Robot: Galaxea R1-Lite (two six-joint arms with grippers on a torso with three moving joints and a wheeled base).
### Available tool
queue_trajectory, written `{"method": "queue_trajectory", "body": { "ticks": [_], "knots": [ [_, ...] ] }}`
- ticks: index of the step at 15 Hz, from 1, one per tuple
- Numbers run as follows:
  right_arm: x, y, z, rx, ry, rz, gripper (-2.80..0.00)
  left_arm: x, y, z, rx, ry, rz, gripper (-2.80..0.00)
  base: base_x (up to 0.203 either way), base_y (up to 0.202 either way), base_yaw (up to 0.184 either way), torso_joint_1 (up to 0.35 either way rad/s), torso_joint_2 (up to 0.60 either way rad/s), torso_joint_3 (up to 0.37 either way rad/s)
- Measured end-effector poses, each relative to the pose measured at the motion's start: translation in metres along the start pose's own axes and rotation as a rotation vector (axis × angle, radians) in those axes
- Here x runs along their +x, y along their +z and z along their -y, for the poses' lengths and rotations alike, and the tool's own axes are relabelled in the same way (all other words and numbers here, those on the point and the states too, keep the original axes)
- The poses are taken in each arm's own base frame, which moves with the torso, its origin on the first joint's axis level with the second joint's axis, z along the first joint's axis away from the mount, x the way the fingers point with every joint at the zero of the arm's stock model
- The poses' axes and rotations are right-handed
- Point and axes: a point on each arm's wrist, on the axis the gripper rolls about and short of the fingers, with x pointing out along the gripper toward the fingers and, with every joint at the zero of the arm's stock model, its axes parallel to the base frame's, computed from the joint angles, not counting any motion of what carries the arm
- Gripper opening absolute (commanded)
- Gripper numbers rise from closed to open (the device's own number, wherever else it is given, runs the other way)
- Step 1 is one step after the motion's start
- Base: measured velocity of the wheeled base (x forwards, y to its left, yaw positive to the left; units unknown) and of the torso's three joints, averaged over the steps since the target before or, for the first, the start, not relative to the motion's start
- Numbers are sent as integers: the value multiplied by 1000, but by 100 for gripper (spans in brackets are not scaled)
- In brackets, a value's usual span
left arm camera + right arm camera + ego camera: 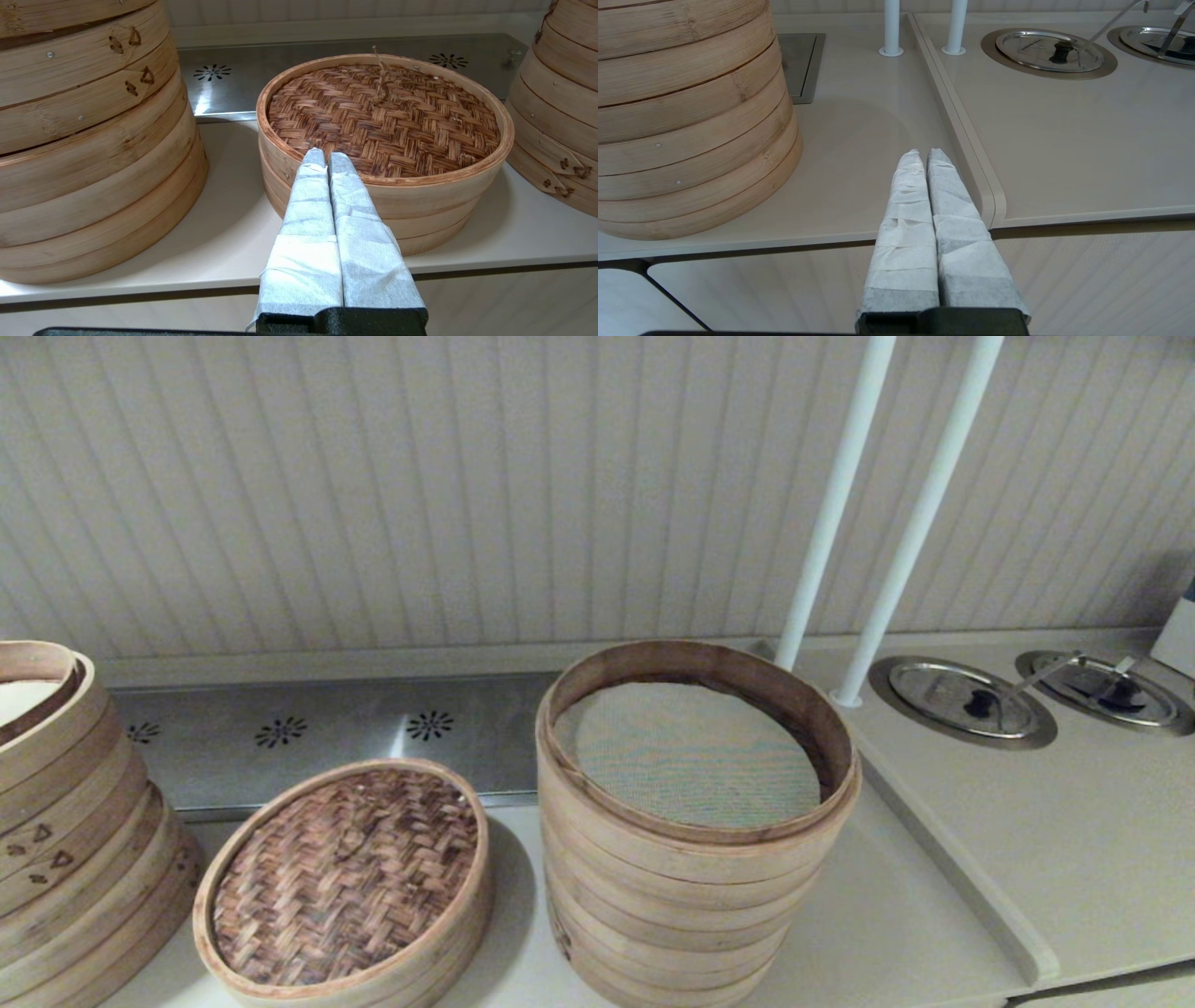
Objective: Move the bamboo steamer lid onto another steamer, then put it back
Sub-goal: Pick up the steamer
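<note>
Herringbone-woven round bamboo steamer lid (345,875) capping low tray, tall open five-tier steamer (691,859) with mesh liner, left pincer (320,157) and right pincer (924,156) both closed, empty.

On your counter (896,915), the bamboo steamer lid (345,873) sits left of another steamer (695,821), near the front edge.

commercial kitchen | bamboo steamer stacks (691,859) | counter-set steel lids (962,695)
</note>
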Motion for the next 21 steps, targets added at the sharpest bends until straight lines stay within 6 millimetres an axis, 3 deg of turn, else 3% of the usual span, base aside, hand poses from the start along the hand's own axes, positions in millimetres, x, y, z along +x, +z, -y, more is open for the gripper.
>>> {"method": "queue_trajectory", "body": {
  "ticks": [14, 18, 21],
  "knots": [
    [0, 0, 0, -1, 2, 1, -280, -3, 3, 0, 4, 2, -31, -280, 0, 0, 0, 0, 0, 0],
    [0, 0, 0, 0, 2, 1, -280, -10, 44, -1, 2, -39, -72, -280, 0, 0, 0, 0, 0, 0],
    [0, 0, 0, -1, 3, 1, -280, 7, 81, -1, -4, -104, -158, -280, 0, 0, 0, 0, 0, 0]
  ]
}}
